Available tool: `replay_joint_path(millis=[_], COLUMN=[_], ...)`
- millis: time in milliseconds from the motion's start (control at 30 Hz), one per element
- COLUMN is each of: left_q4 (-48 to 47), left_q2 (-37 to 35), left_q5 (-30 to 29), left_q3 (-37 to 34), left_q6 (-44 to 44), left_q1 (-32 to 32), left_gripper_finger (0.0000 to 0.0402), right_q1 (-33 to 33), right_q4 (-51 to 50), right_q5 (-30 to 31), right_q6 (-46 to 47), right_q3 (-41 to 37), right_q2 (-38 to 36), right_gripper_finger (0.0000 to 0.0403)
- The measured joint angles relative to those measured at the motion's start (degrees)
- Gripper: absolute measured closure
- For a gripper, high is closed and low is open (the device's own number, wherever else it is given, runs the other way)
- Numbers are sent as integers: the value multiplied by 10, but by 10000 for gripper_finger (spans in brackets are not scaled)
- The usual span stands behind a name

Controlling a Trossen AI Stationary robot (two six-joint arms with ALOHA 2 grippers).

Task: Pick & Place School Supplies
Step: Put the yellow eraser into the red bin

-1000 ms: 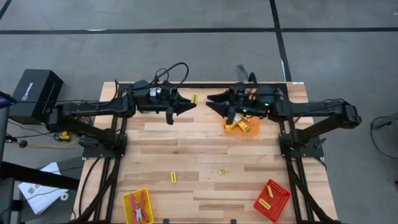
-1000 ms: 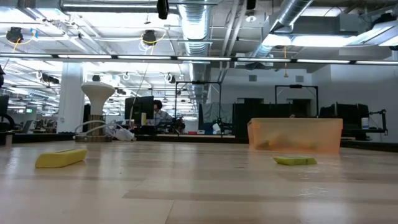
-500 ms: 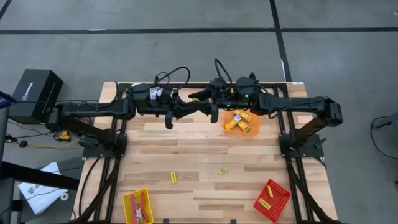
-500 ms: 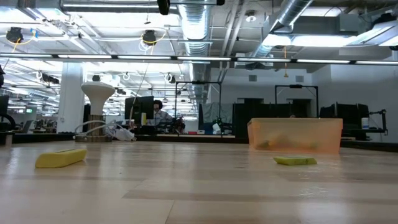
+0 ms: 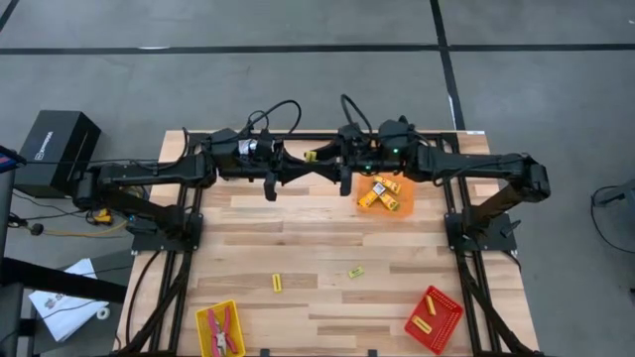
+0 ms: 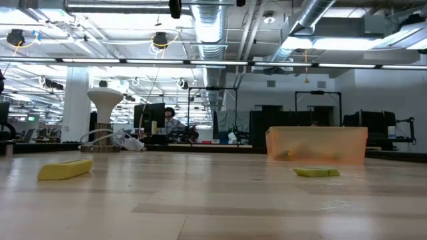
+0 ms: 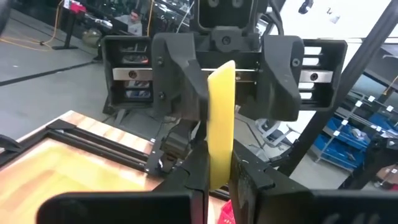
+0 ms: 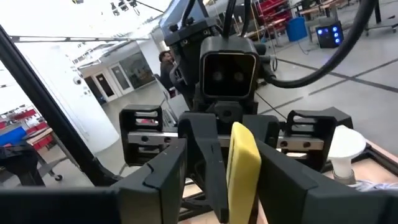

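The left end effector and the right end effector meet tip to tip above the far edge of the desk, facing one another; between them stands a yellow block, upright; the left end effector is clamped on the block's lower end, its dark fingers pressed against both sides; the right end effector's fingers stand spread on either side of the same block, and whether they touch it I cannot tell; just beside the right end effector, on its own arm's side, sits an orange tray with yellow pieces in it; well apart from both end effectors, near the desk's front edge, lie two small yellow pieces, a yellow tray with red-handled tools, and a red tray holding yellow sticks.
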Motion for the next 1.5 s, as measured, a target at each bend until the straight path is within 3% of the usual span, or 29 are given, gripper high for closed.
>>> replay_joint_path(millis=[333, 667, 967, 1300, 1500], left_q4=[1, 3, 3, -8, -110], left_q2=[0, 0, 0, -3, -37], left_q5=[7, 7, 10, 11, 14], left_q3=[0, 0, 0, 0, 1], left_q6=[-2, -2, 3, 36, 59], left_q1=[0, 0, -1, 1, 46], left_gripper_finger=[378, 378, 377, 263, 190], right_q1=[-7, -10, -9, -9, -11], right_q4=[-2, -4, -3, -3, -6], right_q5=[0, -1, -10, -31, -29], right_q6=[-6, -36, -64, -66, -66], right_q3=[0, 0, 0, 0, 0], right_q2=[-1, -1, -2, -2, -1], right_gripper_finger=[260, 380, 379, 379, 379])
